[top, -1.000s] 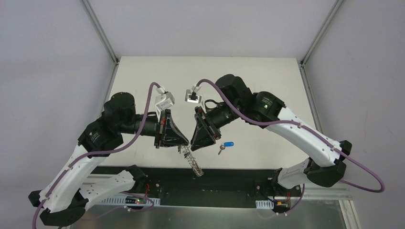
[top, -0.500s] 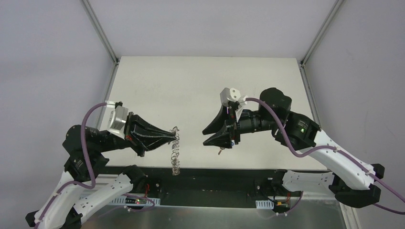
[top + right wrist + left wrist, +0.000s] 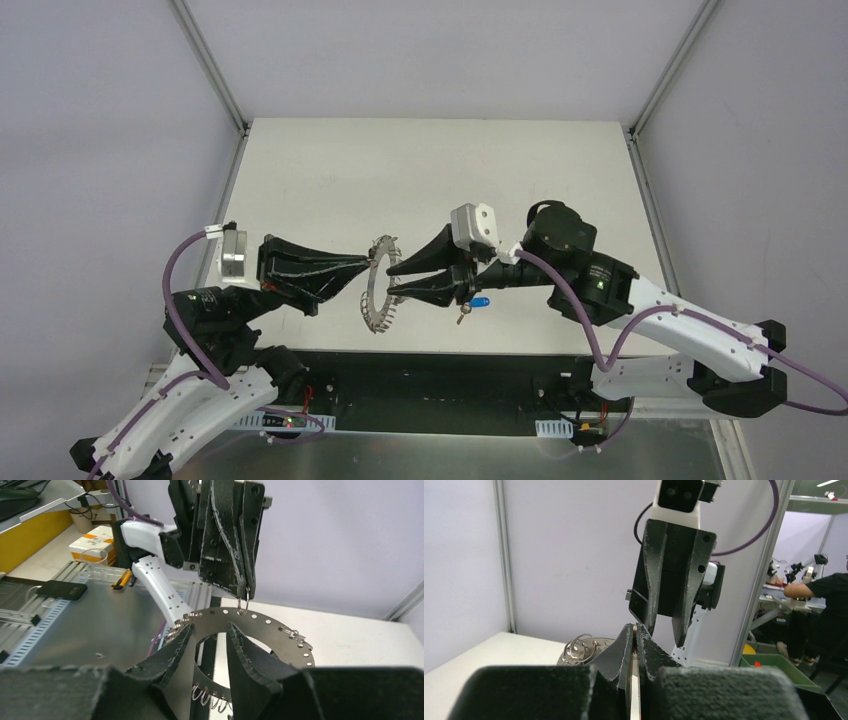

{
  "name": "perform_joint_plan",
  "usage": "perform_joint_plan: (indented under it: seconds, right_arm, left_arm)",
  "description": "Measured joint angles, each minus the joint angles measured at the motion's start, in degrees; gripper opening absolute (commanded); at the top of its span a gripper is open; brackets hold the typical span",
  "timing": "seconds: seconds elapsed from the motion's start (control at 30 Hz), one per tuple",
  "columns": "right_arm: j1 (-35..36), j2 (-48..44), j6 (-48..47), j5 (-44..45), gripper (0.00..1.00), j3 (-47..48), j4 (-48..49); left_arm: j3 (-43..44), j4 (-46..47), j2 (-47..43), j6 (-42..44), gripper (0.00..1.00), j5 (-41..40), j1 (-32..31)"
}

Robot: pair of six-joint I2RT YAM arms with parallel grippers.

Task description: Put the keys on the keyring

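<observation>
The keyring [image 3: 378, 283] is a flat silvery ring with punched holes and many small wire loops. It hangs in the air between both grippers. My left gripper [image 3: 366, 262] is shut on one small wire loop at the ring's top edge, as the right wrist view [image 3: 243, 605] shows. My right gripper [image 3: 391, 283] is open, its fingertips right at the ring's face; I cannot tell if they touch. In the right wrist view the ring [image 3: 280, 635] lies just behind my open jaws [image 3: 210, 626]. One blue-capped key [image 3: 480, 301] lies on the table under the right gripper. No other key shows.
The white table [image 3: 430, 180] stretches back behind the arms. Its front edge and a black bar [image 3: 480, 365] lie just below the ring. Metal frame posts [image 3: 210, 65] rise at the back corners.
Both arms have turned their wrists and still face each other. The ring, which hung limp below the left gripper, is now raised and turned. The right gripper has risen and is beside the ring.
</observation>
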Motion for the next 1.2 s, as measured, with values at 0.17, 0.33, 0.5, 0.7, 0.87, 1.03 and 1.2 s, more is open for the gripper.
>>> perform_joint_plan:
  seconds: [0.17, 0.33, 0.5, 0.7, 0.87, 1.03, 1.2]
  right_arm:
    - [1.88, 0.50, -3.72, 3.48, 0.30, -0.48, 2.95]
    - [1.99, 2.03, -5.73, 5.95, 0.28, -0.50, 4.63]
    - [1.99, 2.67, -6.60, 7.58, 0.28, -0.50, 5.01]
    - [1.99, 2.75, -6.73, 7.52, 0.28, -0.44, 4.98]
    - [1.99, 3.06, -6.56, 7.26, 0.28, 0.35, 4.85]
    - [1.99, 3.23, -6.45, 6.99, 0.28, 1.97, 4.28]
    - [1.99, 3.43, -6.25, 6.25, 0.27, 3.39, 3.54]
  left_arm:
    - [-2.78, 6.56, -0.07, -1.90, 0.00, -2.12, 0.00]
    - [-4.17, 11.50, 0.00, -4.02, 0.00, -2.58, 0.00]
    - [-4.22, 13.77, 0.00, -5.35, 0.00, -2.49, 0.00]
    - [-4.24, 14.16, 0.07, -5.88, 0.00, -2.10, 0.00]
    - [-4.24, 14.36, 0.70, -5.90, 0.00, -1.42, 0.00]
    - [-4.22, 14.34, 1.40, -5.92, 0.00, -0.48, 0.00]
    - [-4.22, 14.12, 1.46, -5.92, 0.00, 0.57, 0.00]
